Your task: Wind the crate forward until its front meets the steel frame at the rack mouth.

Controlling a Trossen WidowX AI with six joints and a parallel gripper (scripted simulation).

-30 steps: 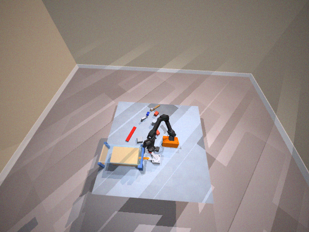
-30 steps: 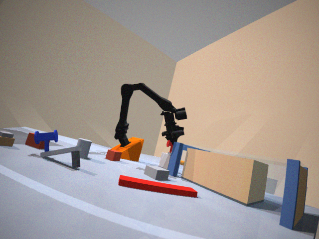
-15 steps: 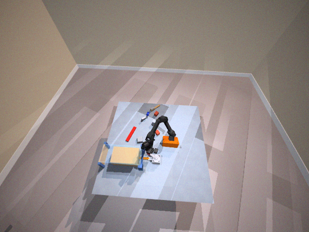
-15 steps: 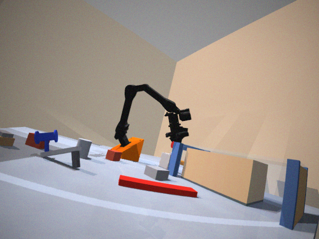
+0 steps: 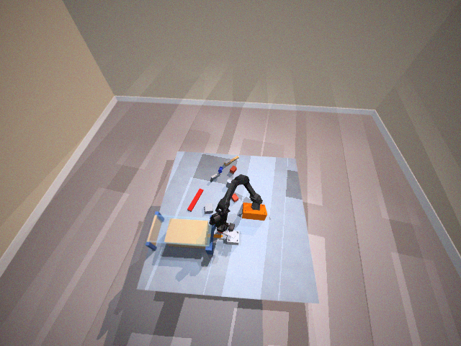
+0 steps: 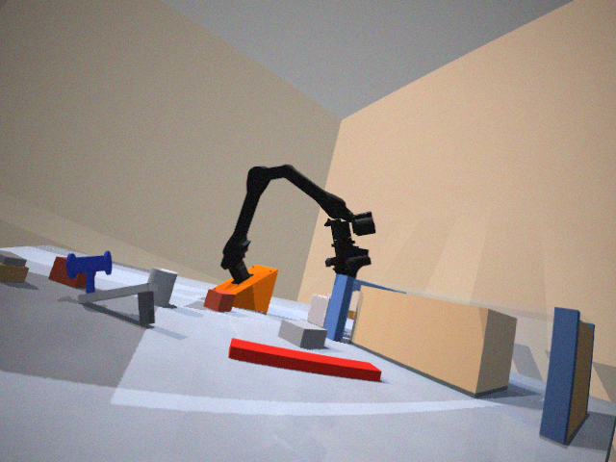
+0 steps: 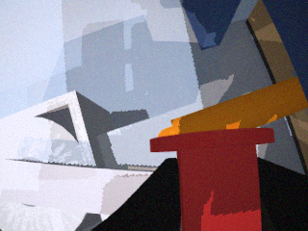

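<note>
The tan crate (image 5: 187, 231) (image 6: 423, 338) sits flat inside the clear-panelled cubby, its front close to the blue frame (image 5: 209, 249) (image 6: 339, 308) at the mouth; whether they touch I cannot tell. An orange strap (image 5: 217, 236) (image 7: 245, 106) runs from the crate side towards the pale winch (image 5: 233, 241) (image 6: 317, 310). The white handle arm (image 7: 58, 185) lies across the winch top; its key is hidden. My gripper (image 5: 221, 229) (image 6: 348, 274) (image 7: 206, 166) is shut on the handle's upright red grip (image 7: 217, 154), between winch and frame. The fingertips are partly hidden behind the frame in the exterior view.
A grey block (image 5: 208, 208) (image 6: 300, 334) lies near the frame, with a red bar (image 5: 195, 200) (image 6: 303, 359) beyond. A blue-knobbed grey crank (image 6: 89, 263), a grey cylinder (image 6: 163, 287) and red blocks (image 5: 233, 169) (image 6: 218, 300) lie farther off. The orange base (image 5: 254, 212) carries the arm.
</note>
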